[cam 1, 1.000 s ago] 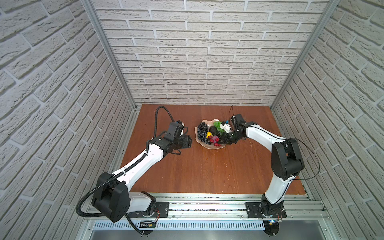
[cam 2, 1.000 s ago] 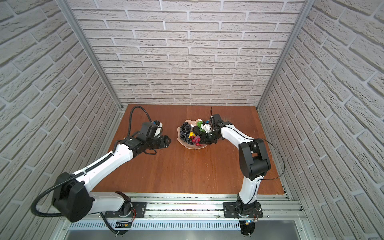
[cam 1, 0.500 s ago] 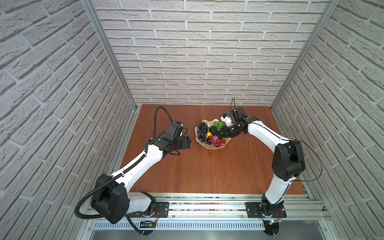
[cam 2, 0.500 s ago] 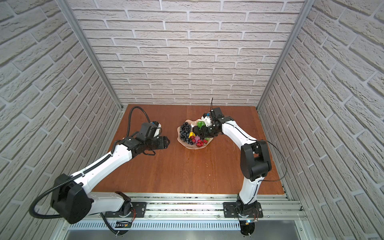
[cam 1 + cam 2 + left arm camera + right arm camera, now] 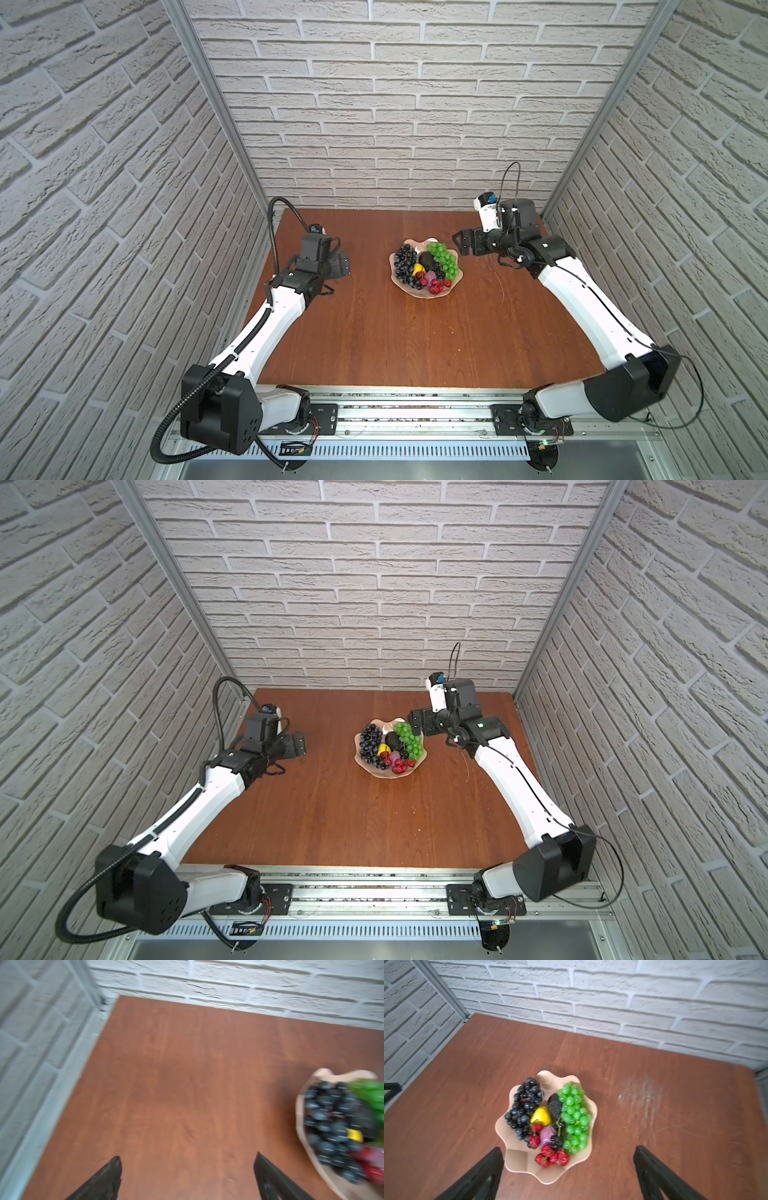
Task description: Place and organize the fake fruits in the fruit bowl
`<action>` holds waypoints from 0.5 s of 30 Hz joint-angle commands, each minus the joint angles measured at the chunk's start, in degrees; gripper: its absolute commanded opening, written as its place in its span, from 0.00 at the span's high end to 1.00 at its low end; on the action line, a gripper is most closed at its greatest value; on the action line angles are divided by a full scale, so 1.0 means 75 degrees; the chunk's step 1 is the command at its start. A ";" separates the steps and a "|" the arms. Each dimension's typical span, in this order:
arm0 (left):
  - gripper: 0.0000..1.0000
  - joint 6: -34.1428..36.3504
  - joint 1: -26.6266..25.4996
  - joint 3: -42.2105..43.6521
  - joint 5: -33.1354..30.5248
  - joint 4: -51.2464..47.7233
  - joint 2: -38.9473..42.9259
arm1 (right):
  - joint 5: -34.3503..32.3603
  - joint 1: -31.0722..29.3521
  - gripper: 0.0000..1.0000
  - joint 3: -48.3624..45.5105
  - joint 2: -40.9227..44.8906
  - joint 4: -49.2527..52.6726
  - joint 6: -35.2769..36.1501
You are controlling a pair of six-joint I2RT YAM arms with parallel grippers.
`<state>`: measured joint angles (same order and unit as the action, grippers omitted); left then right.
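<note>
Now fruits (image 5: 540,1116) fill the bowl (image 5: 517,1164); left claw (image 5: 187,1157) and right claw (image 5: 568,1149) gape empty.

A robotics lab cell: faux-brick panels (image 5: 395,104), aluminium posts (image 5: 216,104), arms (image 5: 270,324) bolted to a rail (image 5: 415,415).

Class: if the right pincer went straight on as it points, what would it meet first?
Probably the green grapes in the fruit bowl, though the right pincer's height above them is unclear.

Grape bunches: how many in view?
2. Dark bunch at the left of the bowl in both top views, green bunch at its right. None seems hidden.
</note>
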<state>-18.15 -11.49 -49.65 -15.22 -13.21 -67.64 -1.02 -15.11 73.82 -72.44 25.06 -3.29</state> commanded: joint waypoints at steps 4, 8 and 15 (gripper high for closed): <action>0.02 0.1526 0.0934 0.1916 -0.0869 0.2811 0.0352 | -0.1453 0.0208 0.00 -0.2103 0.0829 -0.2668 0.0930; 0.02 0.1740 0.1152 0.3191 -0.0765 0.4810 0.0170 | -0.1550 0.0690 0.00 -0.4104 0.1331 -0.4450 0.0825; 0.02 0.2057 0.1199 0.4228 -0.0521 0.7158 -0.0725 | -0.1269 0.1225 0.00 -0.6162 0.1069 -0.6081 0.0469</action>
<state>-4.69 -3.05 -19.49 -19.77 25.04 -71.85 -11.40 -7.16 29.85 -64.38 -8.56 1.76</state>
